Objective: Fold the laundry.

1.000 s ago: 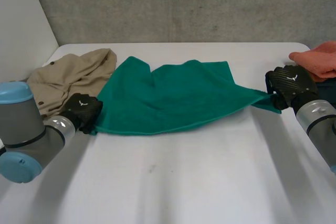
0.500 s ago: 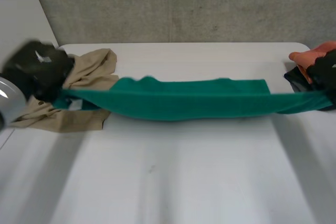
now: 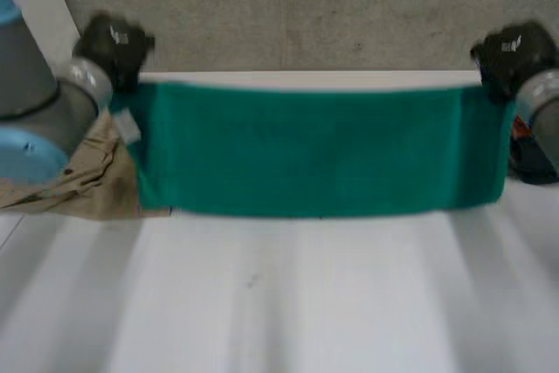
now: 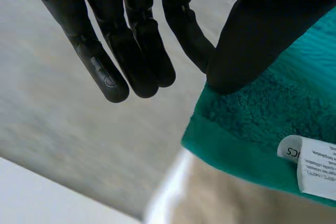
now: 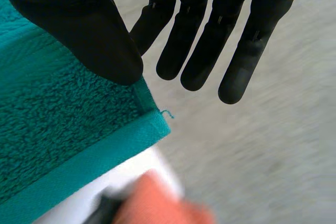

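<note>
Green towel [image 3: 306, 150] now hangs raised and taut, left hand [image 3: 112, 45] and right hand [image 3: 511, 58] pinching its top corners, ready for folding.

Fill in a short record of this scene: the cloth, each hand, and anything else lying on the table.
cloth: green towel, held up and stretched wide above the white table
left hand: pinches one top corner of the towel
right hand: pinches the other top corner
also there: beige garment, crumpled beside the left arm
</note>
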### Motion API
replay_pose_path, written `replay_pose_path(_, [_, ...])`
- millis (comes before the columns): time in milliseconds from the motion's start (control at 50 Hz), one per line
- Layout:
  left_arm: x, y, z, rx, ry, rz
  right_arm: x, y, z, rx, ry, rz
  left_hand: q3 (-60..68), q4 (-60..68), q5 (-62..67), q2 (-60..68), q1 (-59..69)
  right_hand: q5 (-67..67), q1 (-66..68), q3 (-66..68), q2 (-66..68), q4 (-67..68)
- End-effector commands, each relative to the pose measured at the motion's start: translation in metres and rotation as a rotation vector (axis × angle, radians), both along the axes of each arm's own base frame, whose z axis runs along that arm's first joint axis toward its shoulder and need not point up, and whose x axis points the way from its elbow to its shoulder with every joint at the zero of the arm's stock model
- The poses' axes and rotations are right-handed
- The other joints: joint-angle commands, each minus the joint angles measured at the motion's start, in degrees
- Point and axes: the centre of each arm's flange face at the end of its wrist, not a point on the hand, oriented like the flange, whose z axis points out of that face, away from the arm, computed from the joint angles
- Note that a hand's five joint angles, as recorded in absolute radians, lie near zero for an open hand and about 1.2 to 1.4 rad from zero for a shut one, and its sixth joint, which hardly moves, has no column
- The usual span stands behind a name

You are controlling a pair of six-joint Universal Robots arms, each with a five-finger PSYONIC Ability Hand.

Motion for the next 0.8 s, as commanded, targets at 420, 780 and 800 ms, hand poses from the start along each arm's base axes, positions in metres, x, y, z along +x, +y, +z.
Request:
replay_pose_path(420, [0.024, -0.008, 0.053, -0.126, 0.306, 0.047, 0.038, 0.003, 0.052, -0.257, -0.333, 0.078, 11.6, 11.2, 13.7, 11.3, 12.6, 11.2, 14.3, 11.8, 12.2, 11.5])
replay_pose_path(780, [0.032, 0.049, -0.128, 0.310, -0.011, -0.051, 0.001, 0.044, -0.109, 0.319, -0.031, 0.029, 11.6, 11.2, 13.7, 11.3, 12.6, 11.2, 14.3, 11.8, 12.2, 11.5])
replay_pose_path(800, [0.033, 0.053, -0.128, 0.323, -0.030, -0.058, -0.002, 0.048, -0.111, 0.346, -0.009, 0.029, 11.6, 11.2, 13.7, 11.3, 12.6, 11.2, 14.3, 11.8, 12.2, 11.5])
